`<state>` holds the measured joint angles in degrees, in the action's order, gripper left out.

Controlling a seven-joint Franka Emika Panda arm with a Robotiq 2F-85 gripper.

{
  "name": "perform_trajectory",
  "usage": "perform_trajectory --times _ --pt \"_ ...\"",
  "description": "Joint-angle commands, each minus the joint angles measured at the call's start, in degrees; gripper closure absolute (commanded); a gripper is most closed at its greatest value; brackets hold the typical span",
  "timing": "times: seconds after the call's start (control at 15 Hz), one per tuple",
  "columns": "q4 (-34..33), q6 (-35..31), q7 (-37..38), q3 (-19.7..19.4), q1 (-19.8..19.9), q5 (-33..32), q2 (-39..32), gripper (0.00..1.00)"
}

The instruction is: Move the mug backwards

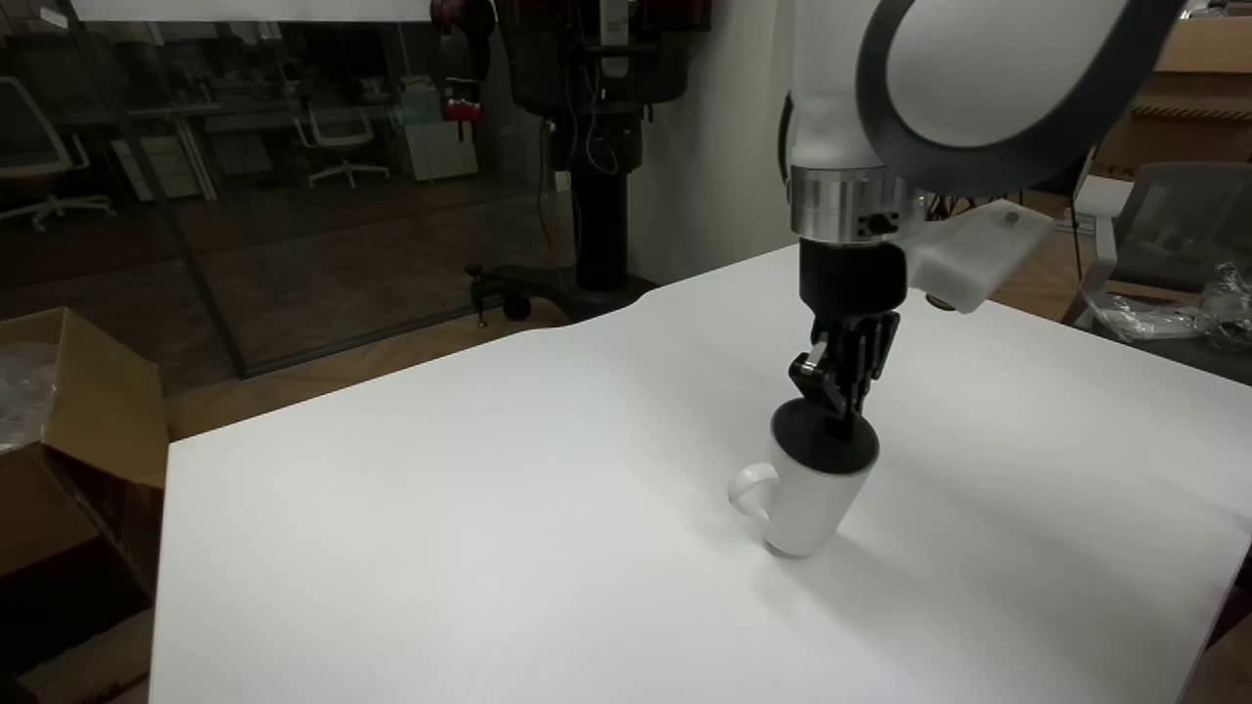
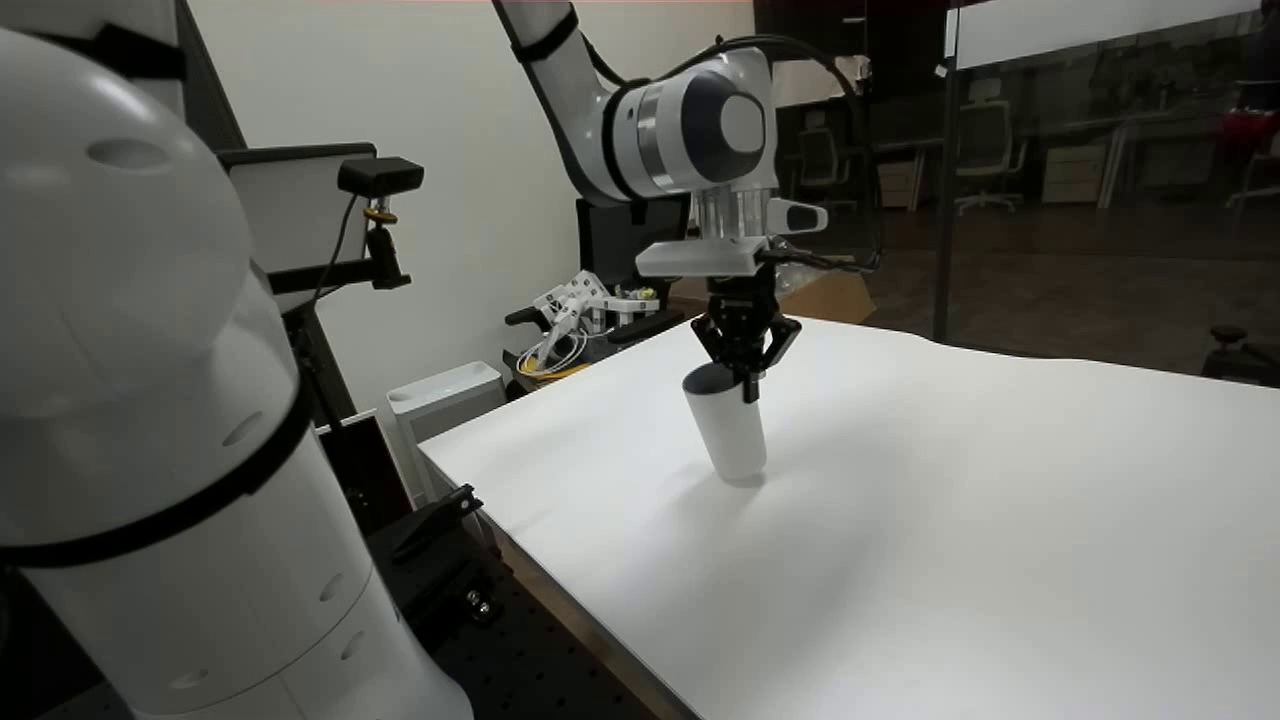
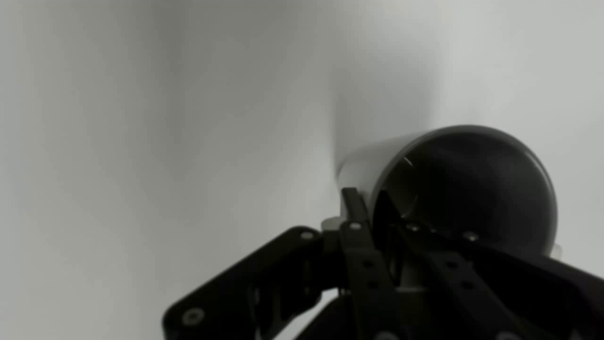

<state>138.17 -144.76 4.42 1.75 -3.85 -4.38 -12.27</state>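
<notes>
The white mug [image 1: 810,508] with a dark interior is in the right half of an exterior view, tilted over the white table [image 1: 440,528], its handle on its left side. It also shows tilted in an exterior view [image 2: 728,430] and fills the right of the wrist view [image 3: 476,184]. My gripper [image 1: 841,420] is shut on the mug's wall, one finger inside and one outside, as the wrist view [image 3: 366,194] shows. The fingers in an exterior view [image 2: 750,385] sit at the rim. I cannot tell whether the mug's base touches the table.
An open cardboard box [image 1: 103,401] stands beyond the table's edge. The robot's base [image 2: 230,520] is by the near table edge. A camera on a stand [image 2: 380,177] and a chair with equipment on it [image 2: 590,310] stand off the table.
</notes>
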Motion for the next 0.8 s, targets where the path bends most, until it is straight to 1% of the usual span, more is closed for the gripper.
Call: perform_trajectory --times 0.0,0.2,0.27,0.33,0.47,0.73 --pt "6.96 -6.32 1.33 -0.79 1.03 1.53 5.71 0.98" --pt "9.49 -10.87 -0.3 -0.99 2.03 2.74 6.66 0.98" --pt "9.99 -11.7 -0.87 -0.89 2.38 3.42 6.98 0.78" --pt "10.5 -12.52 -1.64 -0.68 2.72 4.5 7.32 0.64" --pt "11.18 -14.15 -3.55 -0.34 3.21 6.62 7.99 0.52" --pt "11.98 -15.65 -7.13 0.0 3.56 10.54 9.35 0.25"
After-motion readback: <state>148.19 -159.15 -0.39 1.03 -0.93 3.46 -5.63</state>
